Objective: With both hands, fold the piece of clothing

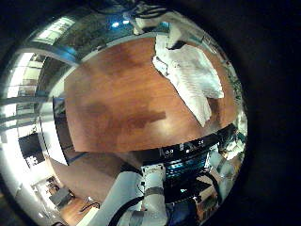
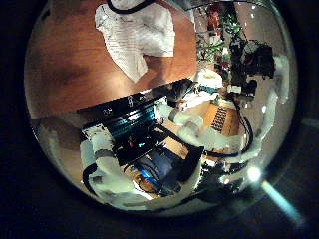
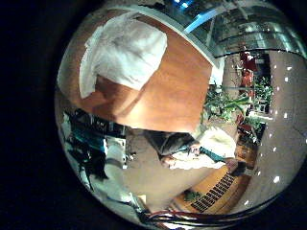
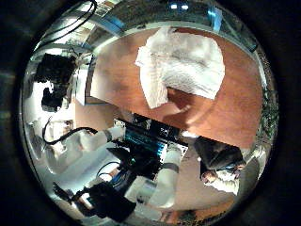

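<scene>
Right thumb side palm view: white garment point(image 4: 183, 64) lies partly folded on brown table point(image 4: 235, 104), beyond right hand point(image 4: 141, 174), untouched | long axis across the table | right hand's fingers loosely open, empty | left hand point(image 2: 150, 149) likewise | nearer hand: cannot tell

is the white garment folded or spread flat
Partly folded: the white garment lies on the wooden table with one edge doubled over and creased.

table point(image 1: 122, 104): wooden | plant point(image 3: 226, 107): beside table | windows point(image 1: 52, 33): bright
</scene>
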### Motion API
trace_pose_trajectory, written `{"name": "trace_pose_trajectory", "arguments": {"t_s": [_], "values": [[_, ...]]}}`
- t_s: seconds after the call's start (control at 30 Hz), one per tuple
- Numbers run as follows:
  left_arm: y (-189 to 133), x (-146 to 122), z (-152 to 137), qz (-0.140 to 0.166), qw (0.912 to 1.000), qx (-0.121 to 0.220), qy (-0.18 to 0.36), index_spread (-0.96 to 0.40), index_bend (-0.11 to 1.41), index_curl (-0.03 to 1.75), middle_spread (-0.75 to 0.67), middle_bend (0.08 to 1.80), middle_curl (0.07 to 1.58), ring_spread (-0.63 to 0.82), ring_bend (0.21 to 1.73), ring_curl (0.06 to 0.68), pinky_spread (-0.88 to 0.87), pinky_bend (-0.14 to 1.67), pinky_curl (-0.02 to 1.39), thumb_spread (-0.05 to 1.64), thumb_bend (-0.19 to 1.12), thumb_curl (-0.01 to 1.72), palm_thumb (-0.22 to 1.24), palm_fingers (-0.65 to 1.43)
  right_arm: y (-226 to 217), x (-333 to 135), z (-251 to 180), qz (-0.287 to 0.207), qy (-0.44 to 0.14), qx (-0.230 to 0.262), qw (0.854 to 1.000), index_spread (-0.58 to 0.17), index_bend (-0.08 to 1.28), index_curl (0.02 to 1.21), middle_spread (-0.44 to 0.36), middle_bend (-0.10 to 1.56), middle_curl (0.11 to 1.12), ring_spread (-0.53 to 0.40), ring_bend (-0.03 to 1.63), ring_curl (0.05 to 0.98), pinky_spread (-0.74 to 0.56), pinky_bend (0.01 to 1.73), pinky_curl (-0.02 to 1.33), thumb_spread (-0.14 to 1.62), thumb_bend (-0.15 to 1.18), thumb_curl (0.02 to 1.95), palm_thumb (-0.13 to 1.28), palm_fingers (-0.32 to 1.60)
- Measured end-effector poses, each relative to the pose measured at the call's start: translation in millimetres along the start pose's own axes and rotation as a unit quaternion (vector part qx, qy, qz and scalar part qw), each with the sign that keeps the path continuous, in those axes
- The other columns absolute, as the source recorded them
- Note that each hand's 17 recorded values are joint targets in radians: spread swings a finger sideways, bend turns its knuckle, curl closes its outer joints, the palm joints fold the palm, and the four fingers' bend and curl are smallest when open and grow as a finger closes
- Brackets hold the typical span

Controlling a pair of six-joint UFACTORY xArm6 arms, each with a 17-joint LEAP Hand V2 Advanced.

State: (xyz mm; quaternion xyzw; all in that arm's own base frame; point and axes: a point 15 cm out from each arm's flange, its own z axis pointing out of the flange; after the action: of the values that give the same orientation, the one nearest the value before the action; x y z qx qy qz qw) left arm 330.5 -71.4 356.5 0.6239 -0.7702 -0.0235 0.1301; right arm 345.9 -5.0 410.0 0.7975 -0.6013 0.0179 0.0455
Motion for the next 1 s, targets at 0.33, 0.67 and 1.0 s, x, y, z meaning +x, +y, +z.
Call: {"name": "trace_pose_trajectory", "arguments": {"t_s": [0.33, 0.67, 1.0], "values": [[6, 12, 22, 0.0, 0.9997, -0.001, -0.026, -0.03, 0.16, 0.28, 0.43, 0.17, 0.25, 0.6, 0.45, 0.209, 0.6, 0.21, 0.31, 1.01, -0.04, 0.17, -0.03, -0.05, 2, 25, 6, 0.011, 0.01, -0.012, 1.0, -0.38, 0.18, 0.33, 0.026, 0.18, 0.29, 0.176, 0.41, 0.245, 0.39, 0.45, 0.26, 1.18, -0.01, 0.19, 0.02, 0.11], [7, 51, 77, 0.066, 0.9954, -0.012, -0.068, 0.0, 0.16, 0.29, 0.44, 0.18, 0.25, 0.59, 0.46, 0.216, 0.59, 0.22, 0.32, 1.04, -0.02, 0.23, 0.02, -0.03, -4, 21, 25, 0.013, -0.002, -0.035, 0.999, -0.37, 0.18, 0.33, 0.025, 0.18, 0.29, 0.176, 0.4, 0.249, 0.38, 0.44, 0.28, 1.2, -0.02, 0.2, 0.02, 0.12], [-31, 69, 140, 0.148, 0.9828, 0.034, -0.105, 0.03, 0.15, 0.28, 0.45, 0.17, 0.25, 0.59, 0.46, 0.22, 0.58, 0.24, 0.32, 0.99, -0.03, 0.26, 0.05, -0.04, 1, 23, 31, 0.039, -0.006, -0.053, 0.998, -0.36, 0.18, 0.33, 0.033, 0.18, 0.29, 0.178, 0.4, 0.251, 0.39, 0.43, 0.28, 1.2, -0.01, 0.21, 0.02, 0.14]]}}
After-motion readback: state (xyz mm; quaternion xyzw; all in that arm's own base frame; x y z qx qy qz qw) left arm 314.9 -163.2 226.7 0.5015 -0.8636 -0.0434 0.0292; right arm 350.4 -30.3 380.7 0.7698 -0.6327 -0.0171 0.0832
